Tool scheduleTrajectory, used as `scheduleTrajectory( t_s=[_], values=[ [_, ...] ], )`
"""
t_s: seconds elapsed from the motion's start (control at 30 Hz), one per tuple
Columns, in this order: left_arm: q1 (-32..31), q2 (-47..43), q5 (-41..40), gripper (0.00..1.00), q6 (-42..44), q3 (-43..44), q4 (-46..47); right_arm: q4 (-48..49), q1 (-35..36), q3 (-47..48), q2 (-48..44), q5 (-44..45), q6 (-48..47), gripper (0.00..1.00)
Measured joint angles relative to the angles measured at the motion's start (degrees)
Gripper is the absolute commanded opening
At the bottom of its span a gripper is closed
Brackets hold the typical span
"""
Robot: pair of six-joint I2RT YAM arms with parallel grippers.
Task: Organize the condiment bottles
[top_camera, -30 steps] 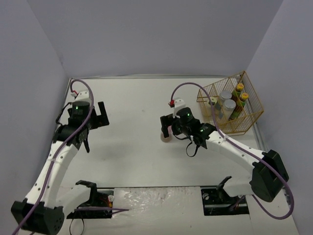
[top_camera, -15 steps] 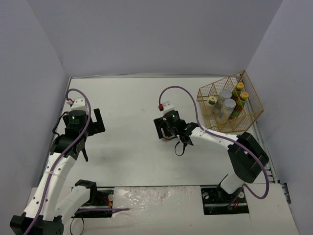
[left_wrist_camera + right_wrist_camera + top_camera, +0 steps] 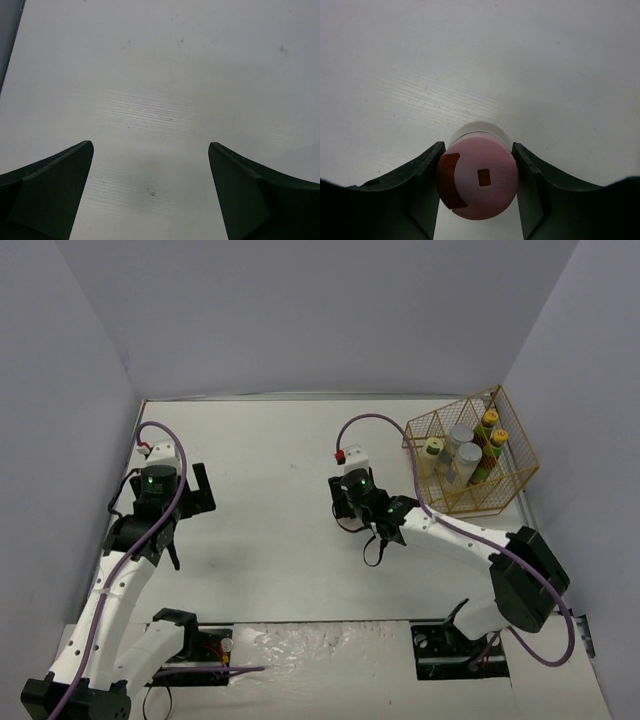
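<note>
The matte white worktop [image 3: 290, 460] is lit brightly and evenly by diffuse light from above, and no glare is seen on it. Only faint, soft shadows are cast: a pale grey patch lies between the dark jaws in the left wrist view, and a thin dim rim is seen under the pink-capped white plastic shaker [image 3: 477, 182]. Its cap is rendered sharply. The jaws at the lower edges are shown almost black and slightly soft.

Bare worktop [image 3: 270, 450] ahead of and between the spread jaws of the left gripper [image 3: 150, 143]. Gap of the right gripper [image 3: 477, 145] filled by the pink-capped shaker [image 3: 477, 182]. Blocked at far right by the wire basket [image 3: 505, 490] packed with bottles [image 3: 467, 455].
</note>
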Motion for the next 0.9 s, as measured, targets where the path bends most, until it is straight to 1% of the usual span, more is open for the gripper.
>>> scheduleTrajectory(
  t_s=[0.07, 0.2, 0.43, 0.67, 0.8, 0.9],
  values=[
    [0.03, 0.0, 0.27, 0.97, 0.0, 0.0, -0.02, -1.62, -0.35, 0.25, -2.58, 1.84, -0.26, 0.2],
    [0.32, 0.0, 0.92, 0.97, 0.0, 0.0, 0.0, -5.72, -3.34, 1.87, -9.32, 6.36, -1.19, 0.2],
    [0.38, 0.06, 1.53, 0.97, 0.0, 0.0, 0.02, -9.56, -17.19, 5.58, -16.93, 11.11, -1.99, 0.19],
    [0.66, 0.48, 2.14, 0.97, 0.0, 0.0, 0.02, -12.22, -26.64, 5.74, -17.4, 10.08, -1.98, 0.19],
    [0.67, 0.55, 2.39, 0.97, 0.0, 0.0, 0.02, -12.67, -30.11, 5.66, -16.86, 9.46, -1.93, 0.19],
    [0.67, 0.55, 2.5, 0.97, 0.0, 0.0, 0.04, -12.46, -31.91, 5.32, -16.04, 7.45, -1.4, 0.2]
  ],
)
